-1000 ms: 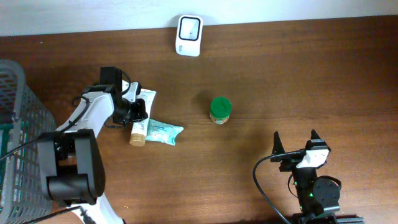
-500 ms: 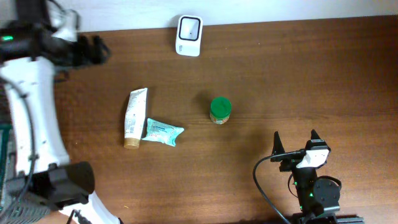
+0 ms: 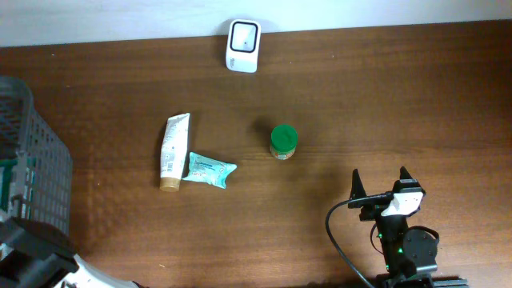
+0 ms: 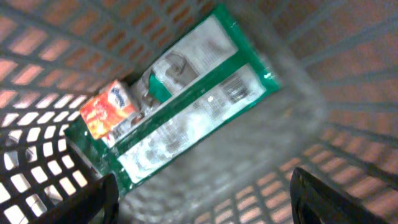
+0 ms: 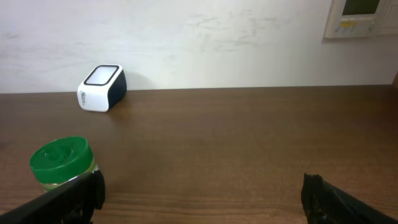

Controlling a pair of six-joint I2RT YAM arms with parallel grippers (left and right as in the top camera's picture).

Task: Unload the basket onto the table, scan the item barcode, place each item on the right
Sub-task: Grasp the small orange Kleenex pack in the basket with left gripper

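Brown wood makes the top of the table [image 3: 416, 96]. At the far edge, by the white wall, sits the white scanner [image 3: 242, 46] with its dark window facing up. Near the middle of the table stands a little jar [image 3: 283, 142] with a green lid. To the left of the jar lies a white tube [image 3: 170, 151] with a tan cap at its near end. A blue-green packet [image 3: 210, 170] lies just beside the tube, touching it near the cap. These three things are all well apart from the scanner.

A grey basket [image 3: 36, 152] with net walls stands at the left edge of the table. The left wrist camera looks down into it. On the basket floor lies a big green and white bag [image 4: 186, 99], flat and slanted. A small orange and red box [image 4: 111, 111] is at one end of the bag, but I cannot tell if it lies on top or just beside it. The left gripper [image 4: 205, 198] hangs over them. Its two dark fingers [image 4: 93, 202] are far apart at the bottom corners of the view, and it holds nothing. This view is blurry, so the print cannot be read.

The right gripper [image 3: 379, 182] is at the near right part of the table, well apart from the jar, the tube and the packet. Its fingers are spread wide, with nothing between them. In its own camera the jar shows low on the left, and the scanner sits far back by the wall.
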